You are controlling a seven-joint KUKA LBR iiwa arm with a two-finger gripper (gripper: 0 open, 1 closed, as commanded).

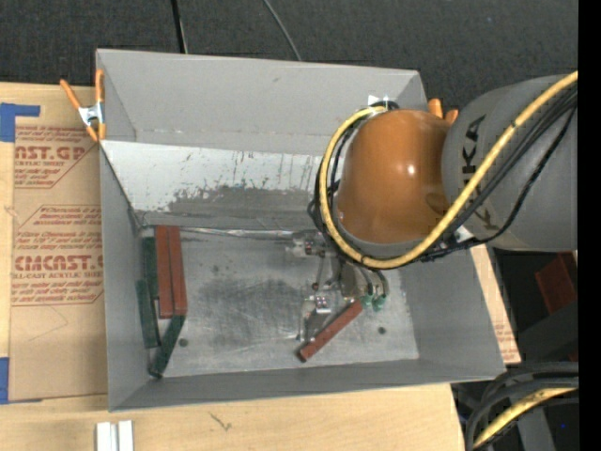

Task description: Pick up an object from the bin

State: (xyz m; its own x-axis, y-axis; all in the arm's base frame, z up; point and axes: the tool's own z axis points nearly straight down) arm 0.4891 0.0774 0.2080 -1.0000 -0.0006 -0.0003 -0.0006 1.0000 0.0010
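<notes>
One reddish-brown flat stick [331, 332] lay slantwise on the floor of the grey metal bin [235, 167], close to the front wall, and that was the piece in play. The claw [317, 312] hung just above it, toward its middle, under the arm's big orange cover. Wide or narrow? From this angle it could not be told, and nothing showed as gripped.

Here was the danger, by my reading. That stick sat low and flat, so a descent that stopped short would close on air, and one that went too deep would scrape metal. A bite off centre could let it pivot and drop. Well apart by the left wall, two more reddish-brown flat bars [170, 271] and some dark green strips [146, 299] posed no threat.
</notes>
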